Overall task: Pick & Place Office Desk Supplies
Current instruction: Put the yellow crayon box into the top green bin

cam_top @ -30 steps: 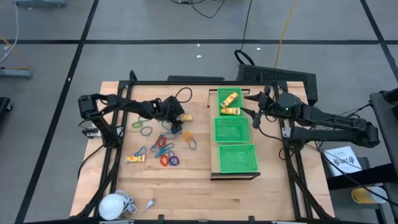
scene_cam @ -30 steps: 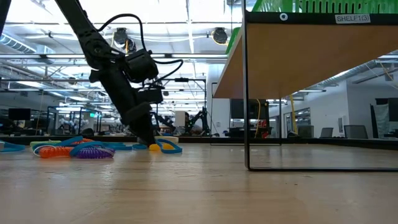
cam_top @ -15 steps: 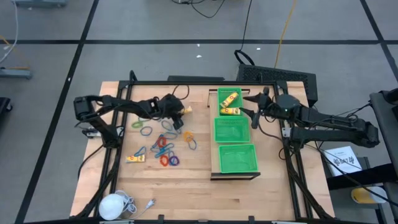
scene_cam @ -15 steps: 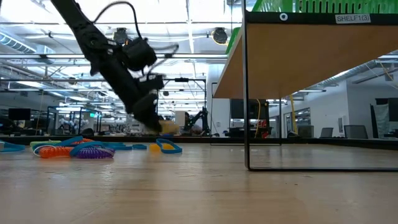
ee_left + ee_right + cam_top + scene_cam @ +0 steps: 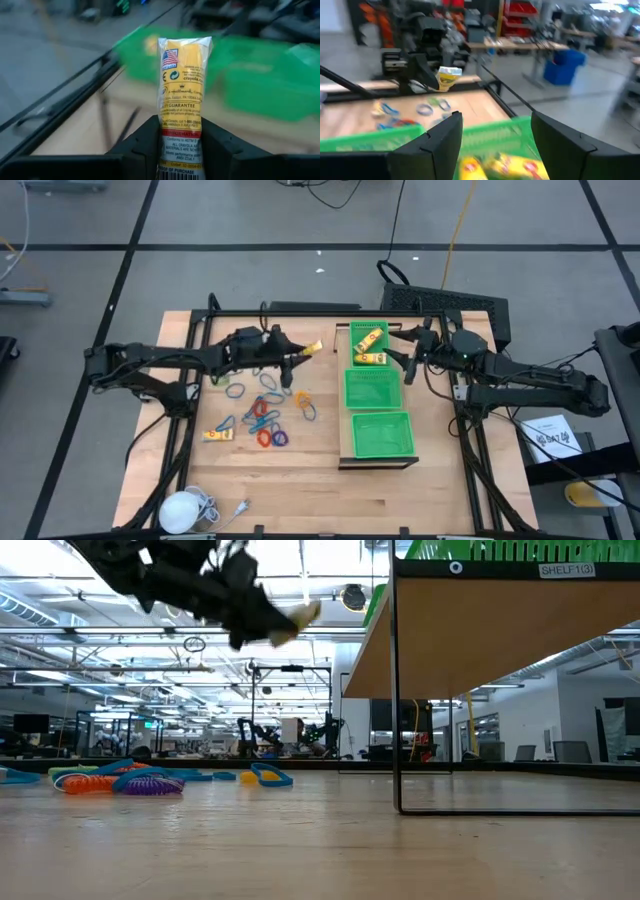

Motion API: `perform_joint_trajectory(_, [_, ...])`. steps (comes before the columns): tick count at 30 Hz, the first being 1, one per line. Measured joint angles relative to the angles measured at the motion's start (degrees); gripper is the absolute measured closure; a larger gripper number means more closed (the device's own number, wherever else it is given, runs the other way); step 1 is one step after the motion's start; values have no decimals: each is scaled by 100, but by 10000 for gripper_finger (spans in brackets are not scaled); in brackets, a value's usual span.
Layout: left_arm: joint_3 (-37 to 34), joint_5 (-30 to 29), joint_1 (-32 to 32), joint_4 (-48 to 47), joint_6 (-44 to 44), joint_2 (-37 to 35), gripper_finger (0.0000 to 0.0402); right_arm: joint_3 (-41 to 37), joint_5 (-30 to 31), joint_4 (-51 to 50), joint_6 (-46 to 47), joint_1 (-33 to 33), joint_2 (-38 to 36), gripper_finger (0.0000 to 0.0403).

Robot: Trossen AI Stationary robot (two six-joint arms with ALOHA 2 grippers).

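The wooden table (image 5: 300, 480) carries a raised shelf with three green mesh trays (image 5: 372, 392) in a row on its right half. The far tray already holds two yellow packets (image 5: 369, 348); the middle and near trays appear empty.

On the table's left half lies a loose scatter of supplies: coloured rings (image 5: 272, 437), blue clip-like pieces (image 5: 262, 409) and one further yellow packet (image 5: 218, 434). A white round object with a cord (image 5: 183, 508) sits at the near left corner, apart from the work.

The left gripper (image 5: 296, 357) is clamped on a yellow crayon packet (image 5: 183, 95), holding it by its lower end, well above the table and just short of the far tray. The low view confirms the packet (image 5: 303, 612) is airborne, near shelf height.

The right gripper (image 5: 410, 352) hovers at the far tray's outer side, fingers spread and empty.

Judgement: the step in hand is carrying the packet to the right gripper at the far tray. To do it well, the left arm should hold the packet up toward the right gripper, and let go only once that gripper has closed on it. The right gripper's closeness to that tray is a collision risk.
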Motion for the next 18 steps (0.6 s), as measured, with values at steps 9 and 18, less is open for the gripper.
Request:
perform_joint_trajectory(9, [4,58,-672,1394,477,72,284,-485,-641,2592,175,255,877,174])
perform_joint_trajectory(18, [4,-550,-850,1425,660,72,284,-55,-628,3476,208,631,2152,167])
